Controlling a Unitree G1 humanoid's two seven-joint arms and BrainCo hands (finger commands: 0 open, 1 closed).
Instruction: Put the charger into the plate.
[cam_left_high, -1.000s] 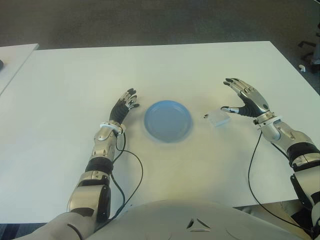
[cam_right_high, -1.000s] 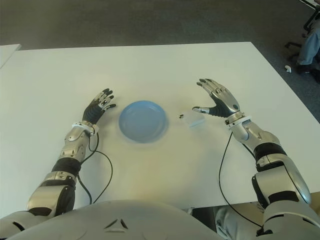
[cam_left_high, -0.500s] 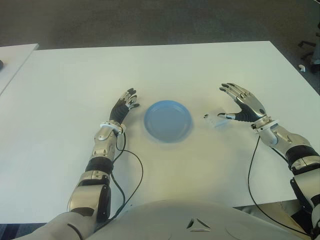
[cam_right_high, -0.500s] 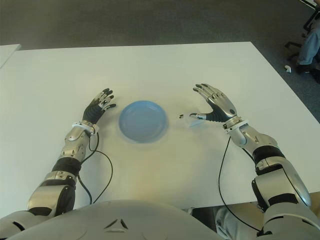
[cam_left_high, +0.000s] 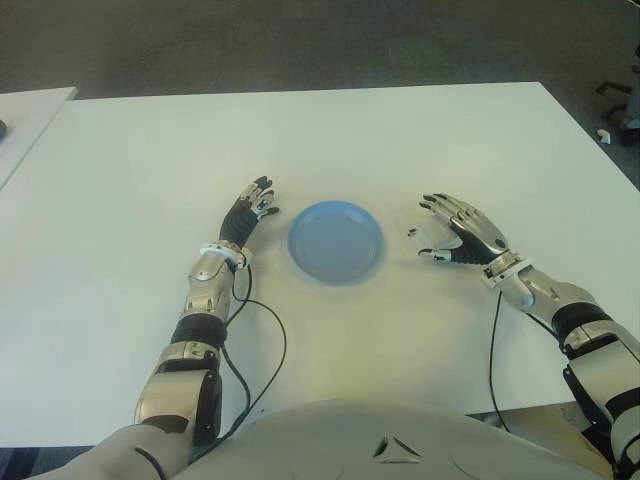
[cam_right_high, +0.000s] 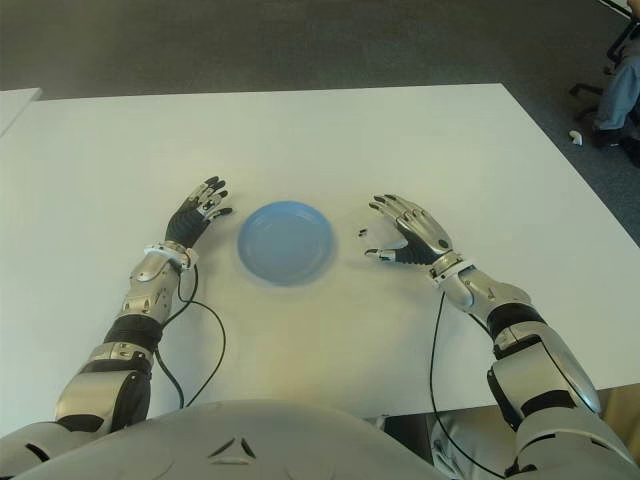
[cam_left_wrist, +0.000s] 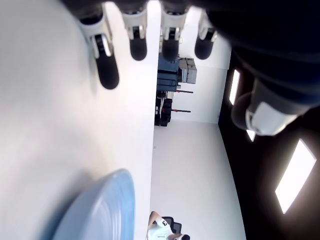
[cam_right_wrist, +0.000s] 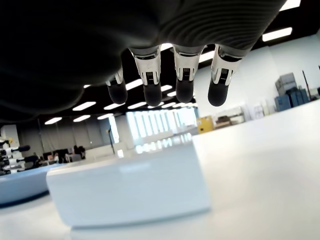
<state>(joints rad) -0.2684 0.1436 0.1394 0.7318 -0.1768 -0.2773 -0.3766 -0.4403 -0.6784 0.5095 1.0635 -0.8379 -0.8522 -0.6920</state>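
— What surface does the robot work at, and in what room?

— A broad white table (cam_left_high: 400, 140) on dark grey carpet (cam_left_high: 300, 40). The right wrist view shows ceiling strip lights, a bright window wall and stacked boxes far off. A second white table's corner (cam_left_high: 30, 110) lies well beyond the left hand.

— Where is the right hand?

— The right hand (cam_left_high: 462, 232) hovers palm-down over the charger (cam_right_wrist: 132, 187), fingers (cam_right_wrist: 182, 80) spread and extended above it, not closed on it. The white block sits on the tabletop directly beneath the palm, almost hidden in the eye views; only its dark plug tip (cam_left_high: 411, 233) shows past the thumb.

— And the plate?

— The blue plate (cam_left_high: 336, 242) lies just beside that hand, on its thumb side, bare of contents. Nothing stands between charger and plate.

— The left hand?

— The left hand (cam_left_high: 250, 210) shows on the plate's far side, near its rim, fingers straight and loose, holding nothing. A black cable (cam_left_high: 262, 340) loops beside its forearm.

— Anything else?

— A chair base (cam_right_high: 590, 95) and a person's leg (cam_right_high: 622, 90) beyond the table's right edge.
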